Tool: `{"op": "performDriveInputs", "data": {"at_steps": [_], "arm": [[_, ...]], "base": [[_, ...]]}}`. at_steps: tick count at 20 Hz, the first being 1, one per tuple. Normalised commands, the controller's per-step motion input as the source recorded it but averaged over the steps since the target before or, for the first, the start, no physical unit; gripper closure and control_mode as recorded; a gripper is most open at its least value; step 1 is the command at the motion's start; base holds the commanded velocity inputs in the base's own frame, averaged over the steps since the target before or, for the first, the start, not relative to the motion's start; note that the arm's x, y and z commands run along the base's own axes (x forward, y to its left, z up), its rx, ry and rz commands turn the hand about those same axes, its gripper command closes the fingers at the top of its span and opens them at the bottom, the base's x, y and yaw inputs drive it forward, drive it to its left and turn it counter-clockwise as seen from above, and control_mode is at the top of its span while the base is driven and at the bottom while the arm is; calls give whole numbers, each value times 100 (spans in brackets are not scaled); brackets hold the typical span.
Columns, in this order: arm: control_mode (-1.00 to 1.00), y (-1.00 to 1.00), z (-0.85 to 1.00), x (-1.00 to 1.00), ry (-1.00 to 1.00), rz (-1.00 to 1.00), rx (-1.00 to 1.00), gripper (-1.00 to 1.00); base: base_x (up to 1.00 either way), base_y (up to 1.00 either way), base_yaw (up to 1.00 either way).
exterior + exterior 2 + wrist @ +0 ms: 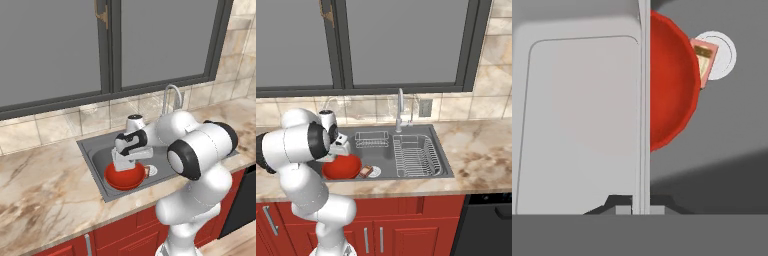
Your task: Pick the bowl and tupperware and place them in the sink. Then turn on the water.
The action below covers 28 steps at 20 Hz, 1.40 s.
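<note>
The red bowl lies in the left part of the sink. Just above it my gripper is shut on the rim of the light grey tupperware. The container hangs tilted inside the basin and covers the left side of the bowl in the hand view. The water is out of view at the curved chrome faucet.
A white round drain disc and a small pink-and-brown box lie beside the bowl. A wire rack fills the sink's right part, with a smaller rack at the back. Marble counter and a window surround the sink.
</note>
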Motion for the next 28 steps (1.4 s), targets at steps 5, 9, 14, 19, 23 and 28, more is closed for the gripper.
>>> {"op": "performDriveInputs", "data": {"at_steps": [5, 9, 14, 19, 23, 28], "arm": [[-100, -2, -25, 4, 0, 0, 0, 100], [-100, -1, -38, 6, 0, 0, 0, 100], [-100, -3, -33, 3, 0, 0, 0, 100], [-100, -6, -17, 3, 0, 0, 0, 100], [-100, -6, -17, 15, 0, 0, 0, 100], [-100, -4, -30, 14, 0, 0, 0, 100]], "base": [[0, 0, 0], [0, 0, 0], [0, 0, 0], [0, 0, 0], [0, 0, 0], [0, 0, 0]]}}
